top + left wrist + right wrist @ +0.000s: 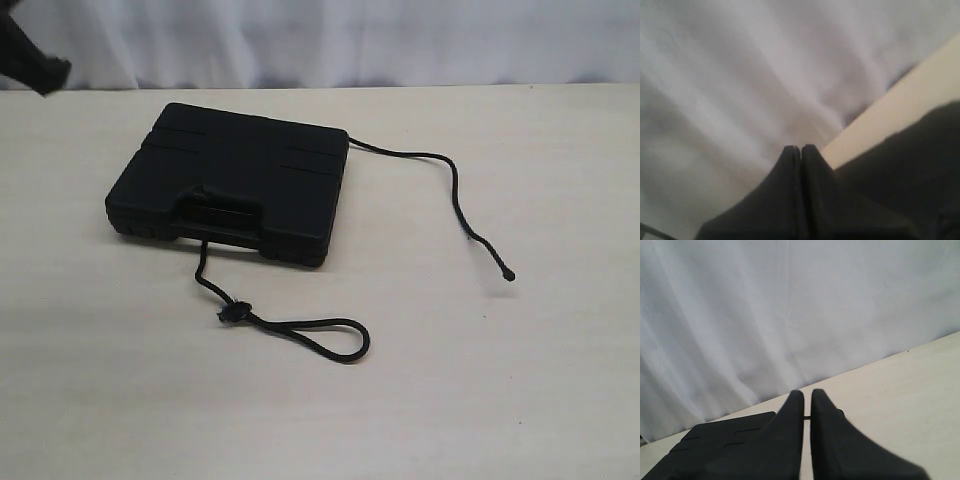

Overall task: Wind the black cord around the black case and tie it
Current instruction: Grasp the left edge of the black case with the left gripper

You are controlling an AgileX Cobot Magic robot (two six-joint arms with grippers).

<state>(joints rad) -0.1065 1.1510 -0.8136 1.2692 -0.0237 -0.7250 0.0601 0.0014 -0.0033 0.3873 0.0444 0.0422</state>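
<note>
The black case (235, 185) lies flat on the pale bench (450, 400), a bit left of the middle and toward the back. Its lid is shut, and its cut-out handle (222, 208) faces the front of the bench. The black cord (455, 185) is not wrapped around the case. It seems to run under it, and one part comes out on each side. One part comes out below the handle and goes toward the front. It has a small knot (231, 313), and after the knot it makes a long, flat loop (325, 337) on the bench. The other part comes out at the back right corner of the case. It bends across the bench to the right, then comes toward the front and ends in a little knobbed tip (509, 274).

Neither pincer touches the case or the cord. The left pincer (800, 149) is up near the white cloth (350, 40) that hangs behind the bench, by the back left corner. Its two fingers are pressed together and hold nothing. The right pincer (807, 394) is out of the outside picture. In its own camera its fingers are closed up too, with just a thin slit showing, and they hold nothing. Past them lie the case and the bare bench
</note>
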